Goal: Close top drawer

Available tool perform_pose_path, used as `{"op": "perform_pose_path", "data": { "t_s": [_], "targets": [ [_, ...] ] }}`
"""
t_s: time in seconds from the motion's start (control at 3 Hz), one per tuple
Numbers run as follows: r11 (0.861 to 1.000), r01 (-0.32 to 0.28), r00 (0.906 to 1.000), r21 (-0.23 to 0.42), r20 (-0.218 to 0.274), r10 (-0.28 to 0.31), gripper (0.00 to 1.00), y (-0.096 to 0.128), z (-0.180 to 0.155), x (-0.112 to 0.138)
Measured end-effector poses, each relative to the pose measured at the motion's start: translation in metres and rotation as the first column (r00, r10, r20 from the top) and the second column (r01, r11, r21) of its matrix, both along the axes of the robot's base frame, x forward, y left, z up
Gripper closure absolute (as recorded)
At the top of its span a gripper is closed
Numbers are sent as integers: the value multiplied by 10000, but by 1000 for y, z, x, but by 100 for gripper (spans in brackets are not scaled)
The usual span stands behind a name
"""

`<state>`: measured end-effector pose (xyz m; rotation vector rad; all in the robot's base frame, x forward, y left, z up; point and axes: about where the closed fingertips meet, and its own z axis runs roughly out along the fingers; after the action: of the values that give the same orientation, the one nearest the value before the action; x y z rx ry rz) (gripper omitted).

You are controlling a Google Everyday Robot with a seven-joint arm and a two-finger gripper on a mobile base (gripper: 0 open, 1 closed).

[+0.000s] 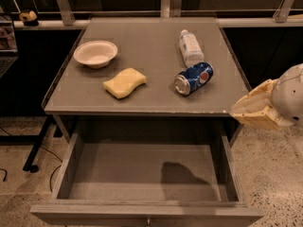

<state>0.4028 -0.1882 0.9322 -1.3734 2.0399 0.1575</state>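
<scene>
Gripper hung off the table's right edge, empty and closing; top drawer stood pulled out, its wide front panel lying lower-left of it.

We see the top drawer and the table in smooth matt grey, and the drawer's knob in metal. The can is glossy metal, the bottle clear plastic, the sponge dull yellow foam, the bowl matt white. The gripper, just beside the table's right front corner, looks like smooth cream plastic. The floor is speckled stone.
</scene>
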Motion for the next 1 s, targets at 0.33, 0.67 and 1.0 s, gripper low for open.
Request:
{"op": "perform_pose_path", "data": {
  "t_s": [0.33,0.67,1.0],
  "targets": [
    [9996,41,9996,270,272,-48,100,4,-2,-12],
    [9886,1031,9929,1094,479,-1089,100,6,-21,-34],
    [9528,2385,9651,1878,632,-2540,100,-2,-59,-57]
  ]
}}
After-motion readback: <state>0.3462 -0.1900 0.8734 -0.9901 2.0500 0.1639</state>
